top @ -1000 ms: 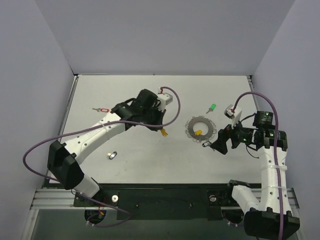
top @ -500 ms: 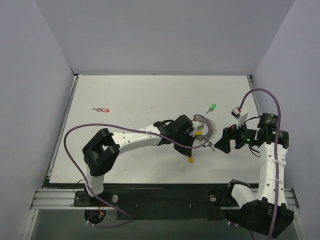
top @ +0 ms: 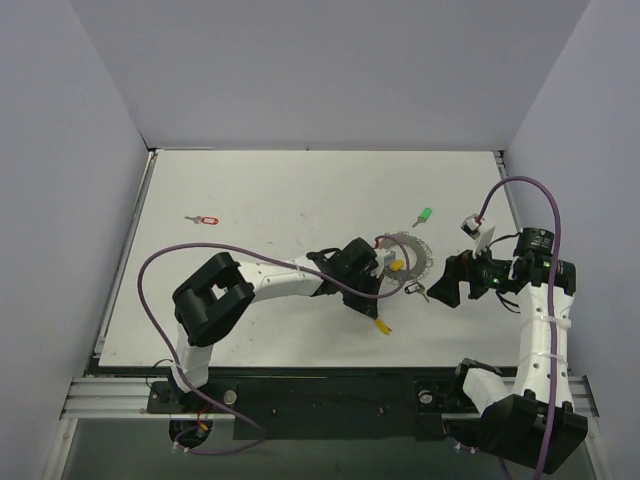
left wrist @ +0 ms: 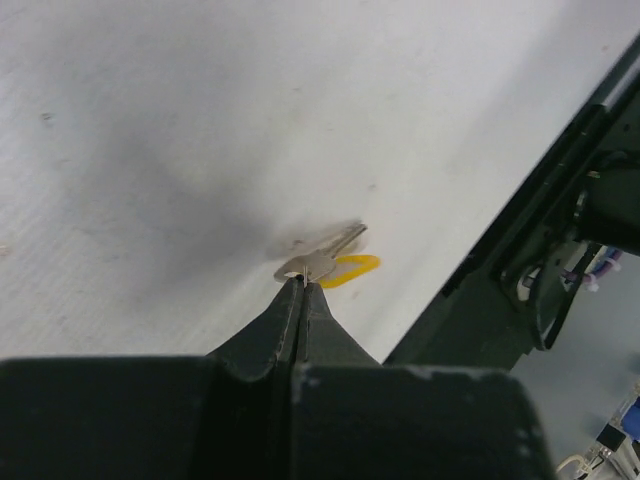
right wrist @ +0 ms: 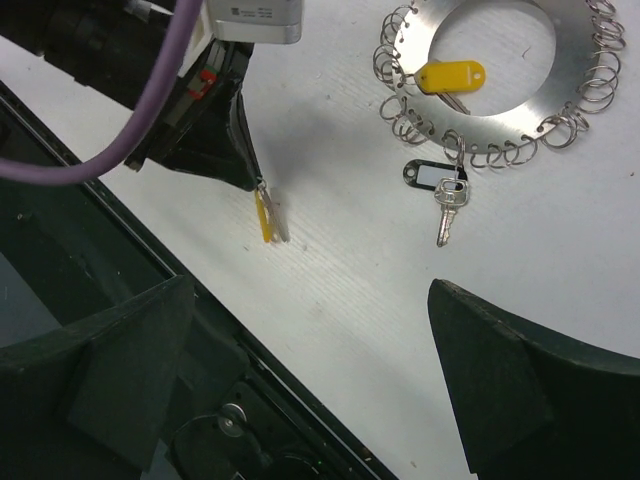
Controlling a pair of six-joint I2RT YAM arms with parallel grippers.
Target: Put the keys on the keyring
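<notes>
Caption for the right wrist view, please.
Left gripper pinches an orange-yellow key beside the keyring, with a yellow-tagged key and a black-tagged key at its loops.

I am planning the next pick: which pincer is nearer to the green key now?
Right. The open right pincer is just toward the bases from the green key, slightly right. The left pincer, shut on a yellow key, is farther, beyond the keyring.

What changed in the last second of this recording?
The left tool, still shut on a yellow key, swung right and nearer, ending by the keyring. The open right tool barely moved; the red key and green key stayed.
</notes>
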